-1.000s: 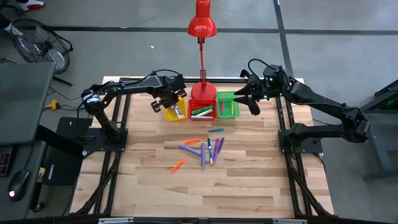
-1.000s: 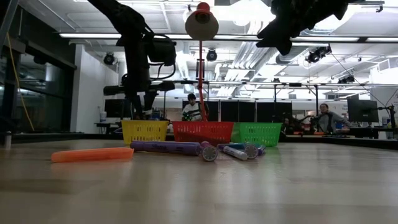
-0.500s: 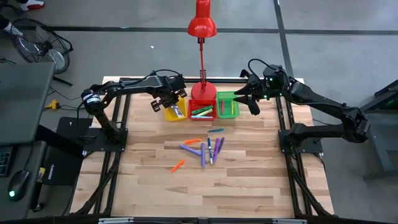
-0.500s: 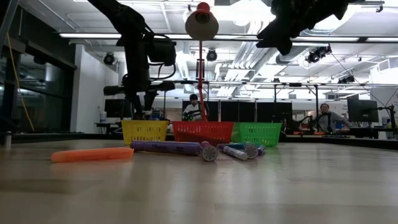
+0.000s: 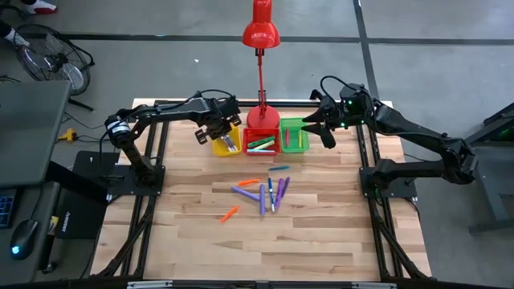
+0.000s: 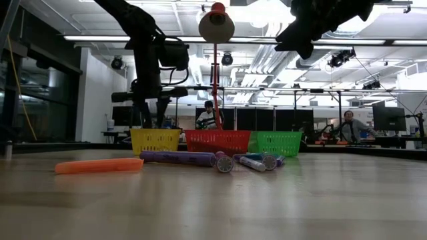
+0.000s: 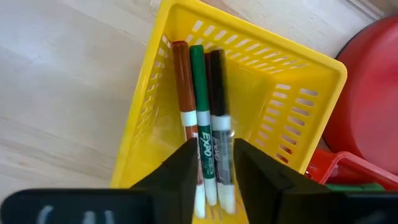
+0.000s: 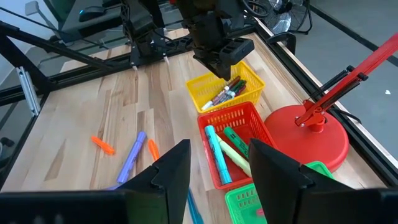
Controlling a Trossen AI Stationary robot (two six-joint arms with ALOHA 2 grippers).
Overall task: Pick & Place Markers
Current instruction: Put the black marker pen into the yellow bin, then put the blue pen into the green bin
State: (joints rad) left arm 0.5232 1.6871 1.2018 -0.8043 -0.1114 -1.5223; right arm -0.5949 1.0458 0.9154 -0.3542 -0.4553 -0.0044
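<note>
Loose markers (image 5: pixel 263 193) mid-table, others in bins (image 5: pixel 265 143)

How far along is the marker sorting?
Done: markers lie in the yellow bin, red bin and green bin. In hand: nothing; the left gripper is open over the yellow bin, the right gripper open beside the green. Left: loose markers mid-table.

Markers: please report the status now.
Left claw open above yellow bin, three markers inside. Right claw open beside green bin. Loose markers remain on table.
</note>
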